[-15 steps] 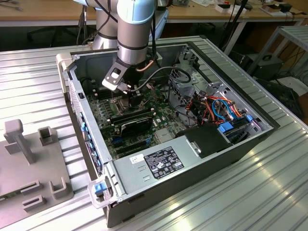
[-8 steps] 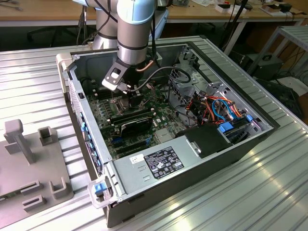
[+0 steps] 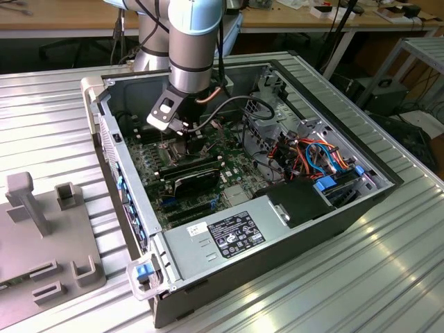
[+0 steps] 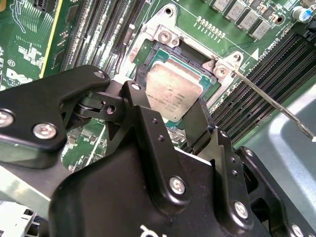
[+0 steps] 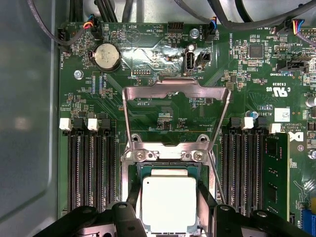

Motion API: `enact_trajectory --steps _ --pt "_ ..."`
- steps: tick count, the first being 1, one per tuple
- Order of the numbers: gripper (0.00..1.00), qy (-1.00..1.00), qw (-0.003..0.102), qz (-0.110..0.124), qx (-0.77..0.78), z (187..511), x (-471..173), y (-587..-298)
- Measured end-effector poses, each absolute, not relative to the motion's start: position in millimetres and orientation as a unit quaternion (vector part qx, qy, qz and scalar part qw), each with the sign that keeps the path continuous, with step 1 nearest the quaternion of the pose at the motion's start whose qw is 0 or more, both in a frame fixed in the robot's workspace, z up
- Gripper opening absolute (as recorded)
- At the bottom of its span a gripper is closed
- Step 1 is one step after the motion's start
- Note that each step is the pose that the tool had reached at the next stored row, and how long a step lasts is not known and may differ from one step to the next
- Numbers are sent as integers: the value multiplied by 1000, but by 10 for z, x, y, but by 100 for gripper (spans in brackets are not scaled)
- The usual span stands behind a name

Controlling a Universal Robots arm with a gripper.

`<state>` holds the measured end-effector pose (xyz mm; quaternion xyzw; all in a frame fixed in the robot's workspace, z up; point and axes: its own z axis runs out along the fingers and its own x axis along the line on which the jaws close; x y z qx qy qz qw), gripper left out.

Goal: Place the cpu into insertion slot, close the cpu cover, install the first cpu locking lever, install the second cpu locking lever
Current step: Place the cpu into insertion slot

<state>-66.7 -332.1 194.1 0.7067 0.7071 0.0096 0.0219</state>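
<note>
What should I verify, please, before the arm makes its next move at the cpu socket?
1. The cpu lies level inside the insertion slot: ok.
2. The cpu cover stands open, swung away from the slot: ok.
3. The locking lever stands free, not hooked down: ok.
4. The gripper straddles the cpu; whether it grips the chip: cannot tell.

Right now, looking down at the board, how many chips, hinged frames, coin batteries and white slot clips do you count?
Silver-grey square cpu: 1
Silvery hinged metal cpu cover: 1
Round silver coin battery: 1
White plastic memory-slot clips: 4
Total: 7
</note>
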Motion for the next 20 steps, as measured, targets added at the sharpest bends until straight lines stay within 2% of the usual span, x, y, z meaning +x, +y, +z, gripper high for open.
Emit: enact_trajectory --steps 8,9,20 --pt "55 707 22 11 707 1930 -666 -3318" --pt "62 707 22 10 707 1930 -666 -3318" --pt "62 707 22 10 707 1967 -665 -3318"
